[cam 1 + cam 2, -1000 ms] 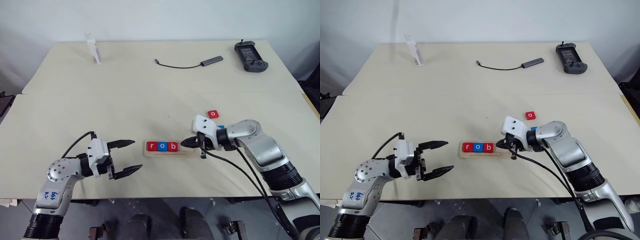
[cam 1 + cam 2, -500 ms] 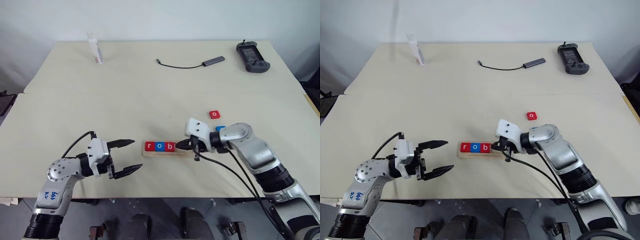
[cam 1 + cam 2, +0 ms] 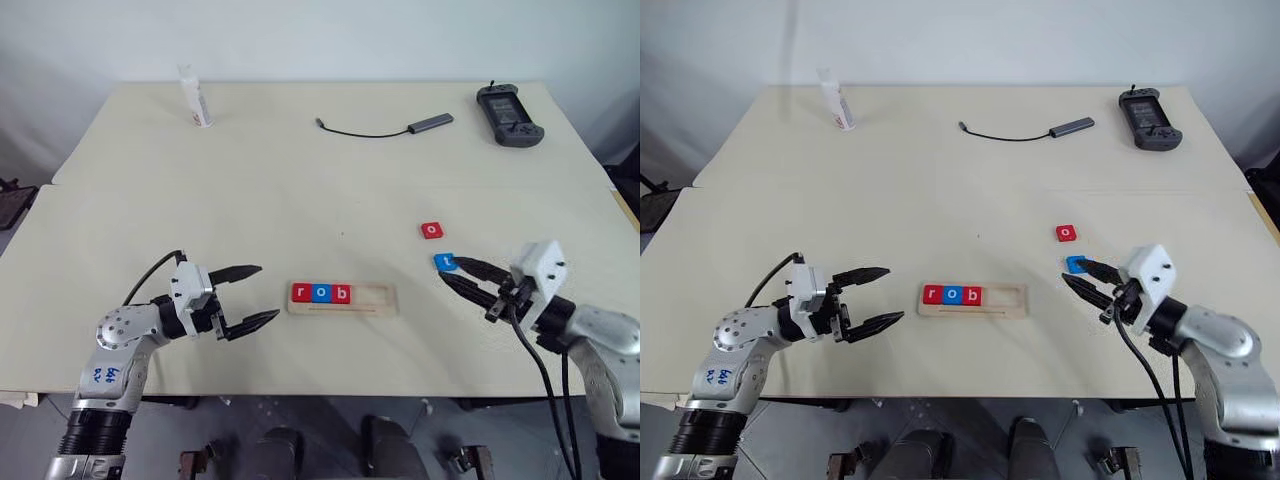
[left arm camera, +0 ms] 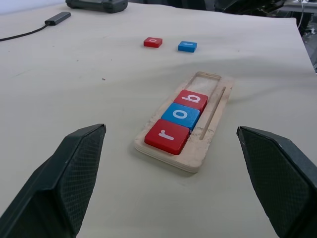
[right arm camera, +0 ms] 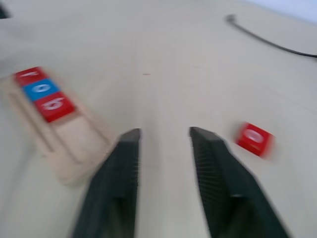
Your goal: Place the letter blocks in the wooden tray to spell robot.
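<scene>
Meanwhile, with r, o and b seated in the wooden tray (image 3: 342, 299), the right gripper (image 3: 462, 278) hung empty, fingers apart, beside the blue t block (image 3: 445, 262) and red o block (image 3: 431, 230), apparently lining up; the left gripper (image 3: 248, 296) waited spread wide.

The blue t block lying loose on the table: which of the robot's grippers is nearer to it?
Right. The right gripper has its open fingers right beside the blue t block. The left gripper sits open far across the table, beyond the wooden tray.
</scene>
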